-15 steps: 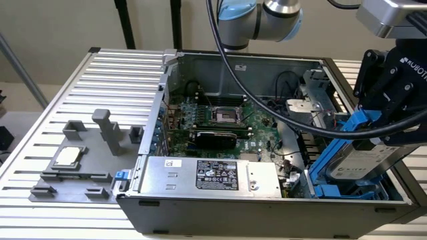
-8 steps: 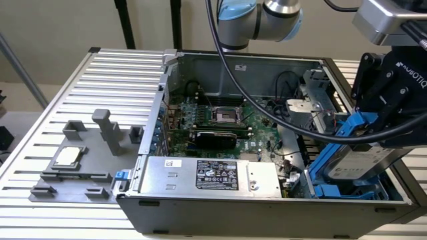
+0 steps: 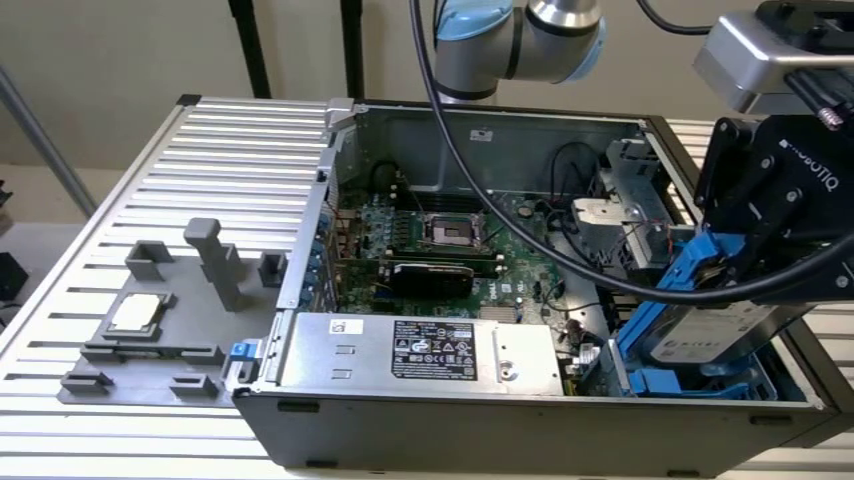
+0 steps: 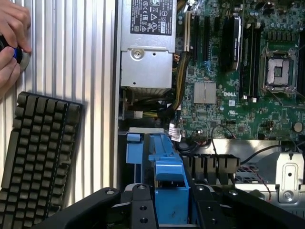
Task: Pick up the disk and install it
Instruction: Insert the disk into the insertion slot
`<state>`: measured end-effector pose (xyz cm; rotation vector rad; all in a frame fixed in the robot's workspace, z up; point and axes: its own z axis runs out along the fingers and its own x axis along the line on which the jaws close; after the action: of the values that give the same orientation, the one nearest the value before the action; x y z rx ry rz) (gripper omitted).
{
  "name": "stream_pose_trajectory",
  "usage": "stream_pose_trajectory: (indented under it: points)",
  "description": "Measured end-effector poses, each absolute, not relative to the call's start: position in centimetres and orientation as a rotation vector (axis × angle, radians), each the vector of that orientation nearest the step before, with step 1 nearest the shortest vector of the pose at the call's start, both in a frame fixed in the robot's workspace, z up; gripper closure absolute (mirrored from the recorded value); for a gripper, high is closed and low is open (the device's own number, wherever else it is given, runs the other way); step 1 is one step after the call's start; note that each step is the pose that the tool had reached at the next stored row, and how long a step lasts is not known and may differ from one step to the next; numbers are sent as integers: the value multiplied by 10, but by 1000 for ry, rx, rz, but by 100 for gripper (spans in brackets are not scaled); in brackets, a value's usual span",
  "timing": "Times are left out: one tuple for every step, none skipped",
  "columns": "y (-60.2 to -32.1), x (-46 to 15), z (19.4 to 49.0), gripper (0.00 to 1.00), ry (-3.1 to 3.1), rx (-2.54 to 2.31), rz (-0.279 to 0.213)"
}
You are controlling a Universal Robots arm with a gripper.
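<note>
Over the drive bay (image 3: 667, 383) at the exterior view's right of the computer case (image 3: 534, 430), the jaws are grasping the tilted disk (image 3: 707, 325) by its blue carrier; squaring it with the bay is looking essential. A ribbed metal desk (image 3: 254, 130) is carrying the case and a keyboard (image 4: 38, 152), beside a person's hand (image 4: 12, 38).

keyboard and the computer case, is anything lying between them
nothing lies there: the wrist view shows a bare strip of ribbed table between the keyboard and the computer case
</note>
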<state>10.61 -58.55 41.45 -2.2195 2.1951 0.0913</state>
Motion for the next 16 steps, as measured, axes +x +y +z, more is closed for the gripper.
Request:
stream_pose_trajectory:
  points:
    - [-586,106,413,67,2193,-2220,93]
    - [-586,106,412,67,2192,-2221,93]
    - [-586,106,410,67,2190,-2222,94]
    - [-586,106,409,67,2188,-2223,95]
    - [-586,106,407,67,2186,-2224,96]
    - [-586,106,406,67,2184,-2225,97]
    - [-586,106,404,67,2183,-2226,98]
    - [-585,106,403,67,2181,-2227,99]
    - [-586,106,401,67,2179,-2227,100]
    - [-586,106,400,67,2178,-2228,101]
    - [-586,106,398,67,2177,-2229,101]
    - [-586,106,397,67,2175,-2229,102]
    - [-585,106,395,67,2172,-2230,104]
    - [-585,106,394,66,2171,-2231,104]
    - [-585,106,393,66,2171,-2232,104]
    - [-585,106,392,60,2170,-2232,105]
